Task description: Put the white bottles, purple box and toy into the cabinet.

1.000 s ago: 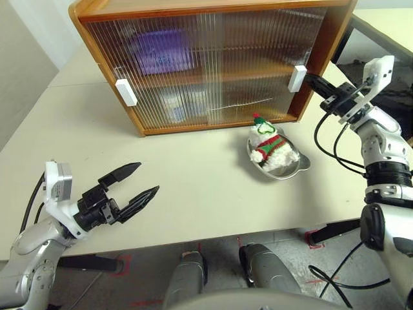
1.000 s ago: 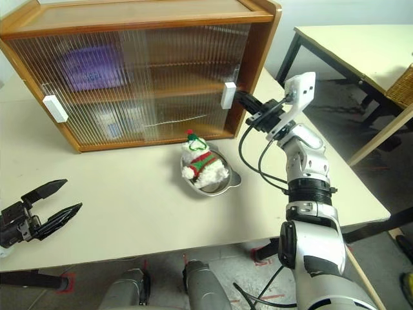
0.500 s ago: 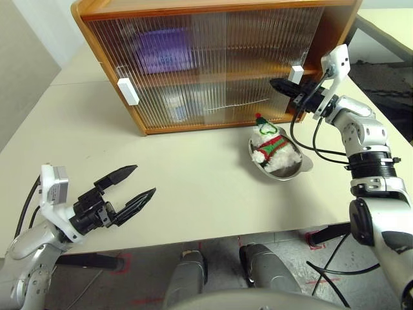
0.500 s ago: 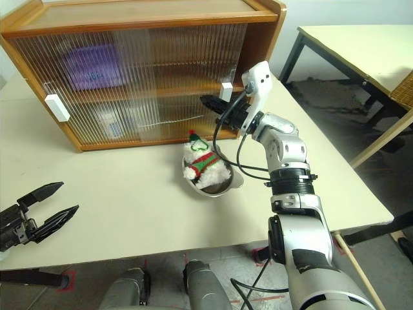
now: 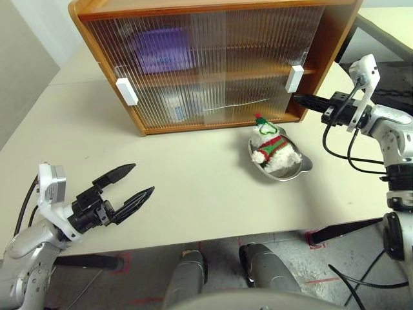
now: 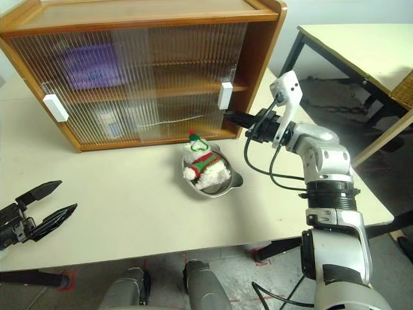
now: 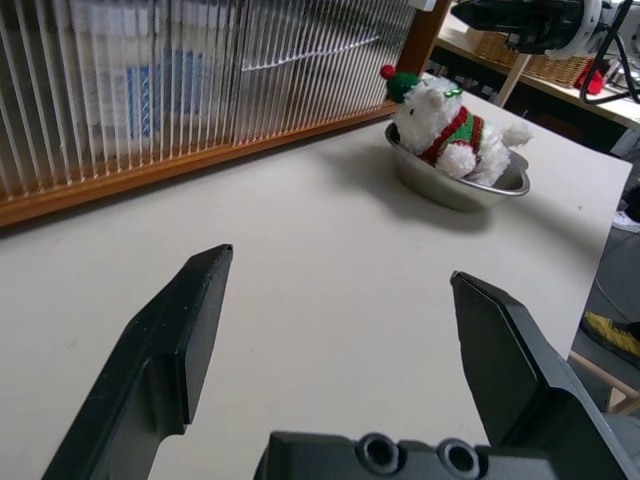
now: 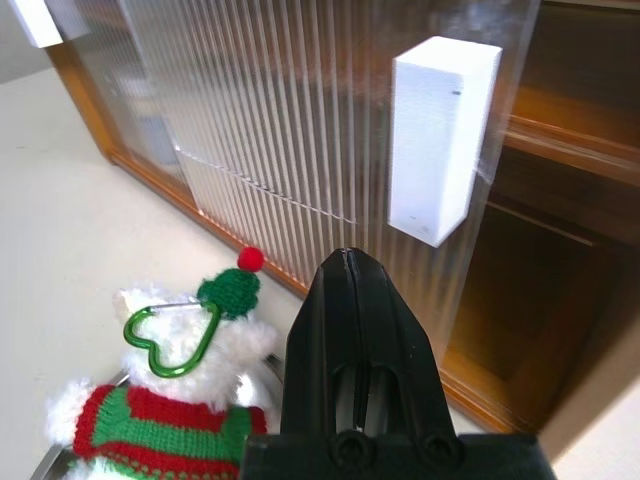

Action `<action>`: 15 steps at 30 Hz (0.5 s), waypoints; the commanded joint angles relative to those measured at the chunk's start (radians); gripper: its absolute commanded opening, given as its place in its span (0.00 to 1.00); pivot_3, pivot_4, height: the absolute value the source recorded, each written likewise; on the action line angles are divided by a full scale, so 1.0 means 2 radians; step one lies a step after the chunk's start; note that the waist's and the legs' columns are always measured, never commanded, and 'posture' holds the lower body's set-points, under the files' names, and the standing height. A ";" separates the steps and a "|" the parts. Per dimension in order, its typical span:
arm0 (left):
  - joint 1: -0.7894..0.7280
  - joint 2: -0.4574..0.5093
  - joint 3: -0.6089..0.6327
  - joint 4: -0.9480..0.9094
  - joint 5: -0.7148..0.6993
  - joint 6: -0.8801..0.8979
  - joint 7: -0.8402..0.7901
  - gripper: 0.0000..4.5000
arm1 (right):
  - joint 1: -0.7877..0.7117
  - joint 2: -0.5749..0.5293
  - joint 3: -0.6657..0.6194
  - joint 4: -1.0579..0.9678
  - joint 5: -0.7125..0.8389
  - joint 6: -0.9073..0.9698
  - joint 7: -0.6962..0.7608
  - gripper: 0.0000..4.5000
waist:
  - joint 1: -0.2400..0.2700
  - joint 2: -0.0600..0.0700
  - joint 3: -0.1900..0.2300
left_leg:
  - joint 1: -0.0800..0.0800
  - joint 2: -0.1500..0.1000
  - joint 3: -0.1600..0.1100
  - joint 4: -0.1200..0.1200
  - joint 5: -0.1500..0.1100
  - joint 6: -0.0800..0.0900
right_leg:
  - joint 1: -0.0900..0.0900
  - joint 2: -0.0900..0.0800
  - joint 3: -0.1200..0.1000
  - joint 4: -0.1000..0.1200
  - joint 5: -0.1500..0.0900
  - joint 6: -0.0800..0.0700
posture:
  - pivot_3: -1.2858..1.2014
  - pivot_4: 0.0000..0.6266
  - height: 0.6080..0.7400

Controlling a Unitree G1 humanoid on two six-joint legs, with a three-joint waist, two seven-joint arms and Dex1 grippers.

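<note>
The cabinet [image 5: 116, 13] stands at the back of the table with its ribbed doors nearly closed; a narrow gap is open at its right end. Behind the doors, the purple box [image 5: 160, 50] shows blurred on the upper shelf, and a pale blue-labelled shape, a white bottle [image 5: 173, 106], on the lower shelf. The toy [image 5: 274, 145] lies in a steel bowl [image 5: 303, 169] in front of the cabinet's right end. My right gripper [image 5: 298, 99] is shut, its tip just below the right white handle [image 5: 296, 78] and above the toy. My left gripper [image 5: 132, 183] hangs open and empty near the front left.
The left door's white handle [image 5: 126, 91] sits at the cabinet's left. The beige table [image 5: 193, 187] stretches between my left gripper and the bowl. A second table [image 6: 361, 45] and a wicker basket [image 6: 403, 87] stand off to the right.
My right gripper swung left in front of the door, then came back right and lower, under the right handle. The handle and door slid slightly left. The left arm held still.
</note>
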 commanded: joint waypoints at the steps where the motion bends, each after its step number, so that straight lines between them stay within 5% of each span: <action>1: 0.001 0.003 -0.003 0.009 0.006 -0.001 -0.005 1.00 | -0.008 0.006 -0.005 0.028 -0.019 -0.025 -0.028 0.01 | 0.000 0.000 0.000 | 0.000 0.000 0.000 0.000 0.000 0.000 | 0.000 0.000 0.000 0.000 0.000 0.000 | 0.47 0.18 1.00; 15: -0.001 0.001 -0.002 0.018 0.009 -0.007 -0.010 1.00 | -0.076 0.049 0.002 0.108 -0.054 -0.098 -0.087 0.01 | 0.003 0.000 0.000 | 0.000 0.000 0.000 -0.001 0.000 0.000 | -0.001 0.000 0.000 0.000 0.000 0.000 | 0.47 0.17 1.00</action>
